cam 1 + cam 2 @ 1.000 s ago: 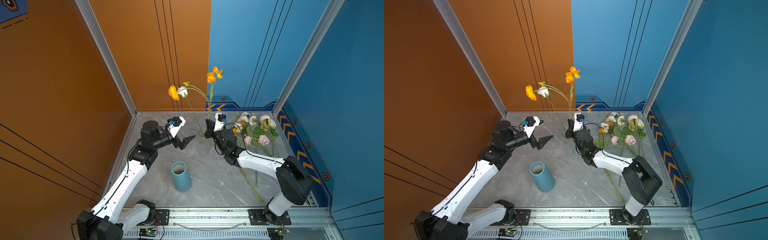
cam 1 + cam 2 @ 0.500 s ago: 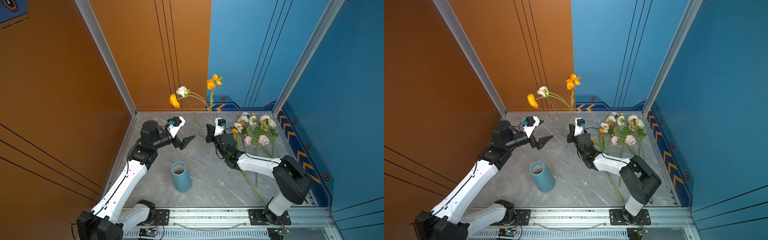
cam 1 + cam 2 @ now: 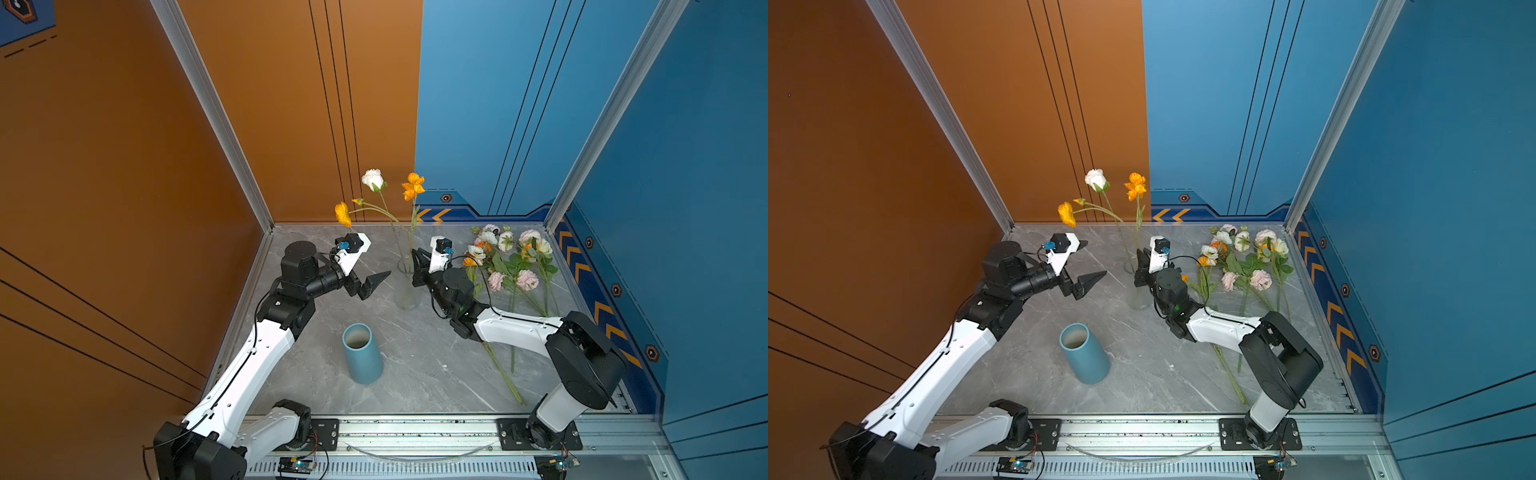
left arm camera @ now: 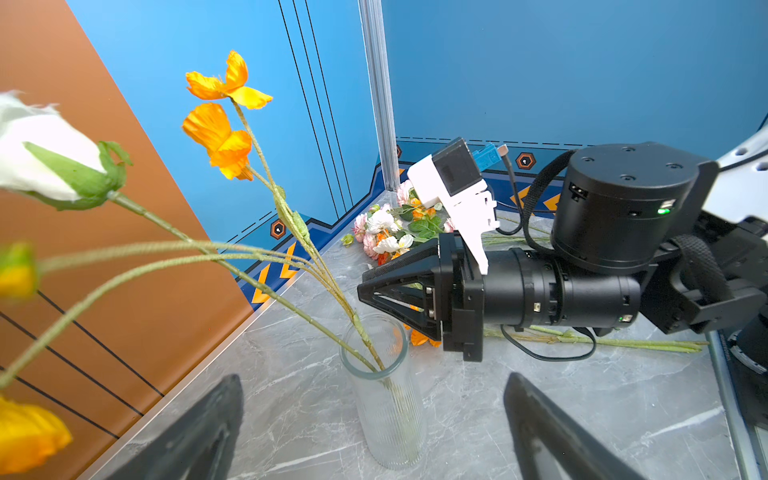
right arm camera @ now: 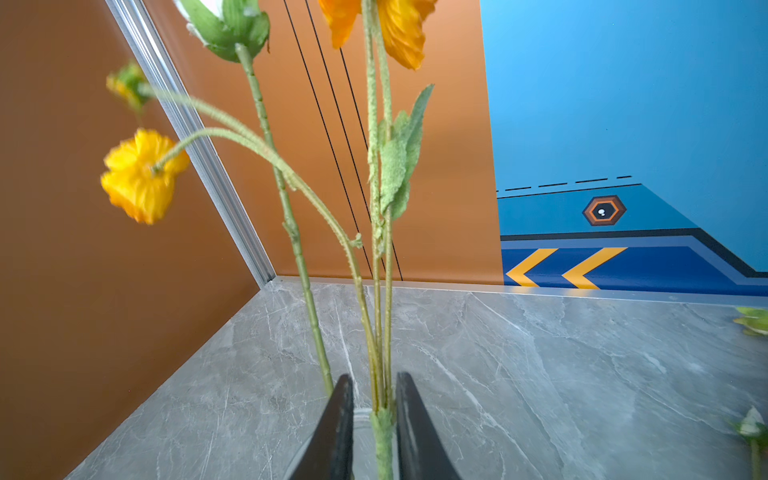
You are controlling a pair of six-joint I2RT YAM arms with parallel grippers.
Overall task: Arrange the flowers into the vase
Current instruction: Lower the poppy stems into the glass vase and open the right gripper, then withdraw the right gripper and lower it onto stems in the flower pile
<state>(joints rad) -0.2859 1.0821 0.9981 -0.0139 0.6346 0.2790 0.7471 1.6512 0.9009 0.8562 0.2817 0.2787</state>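
A clear ribbed glass vase (image 3: 406,291) (image 3: 1137,291) (image 4: 384,399) stands mid-table. Two flowers stand in it: a white rose (image 3: 372,178) (image 3: 1095,178) and one branching stem of orange blooms (image 3: 413,187) (image 3: 1136,186) (image 4: 220,124). My right gripper (image 3: 415,254) (image 3: 1140,254) (image 4: 362,289) (image 5: 374,380) hovers at the vase's rim. Its fingers are slightly parted around the orange flower's stem (image 5: 382,432), with a gap on one side. My left gripper (image 3: 380,257) (image 3: 1091,259) (image 4: 372,377) is wide open and holds nothing, left of the vase. More flowers (image 3: 509,257) (image 3: 1241,257) lie at the back right.
A teal cylinder vase (image 3: 362,353) (image 3: 1084,353) stands at the front middle, with nothing in it. Long green stems (image 3: 505,374) run from the pile toward the front rail, under my right arm. Orange and blue walls close in the back and sides.
The orange flower has sunk lower into the glass vase, and the other blooms have swung. My right jaws have parted a little off the stem. The left arm has stayed put.
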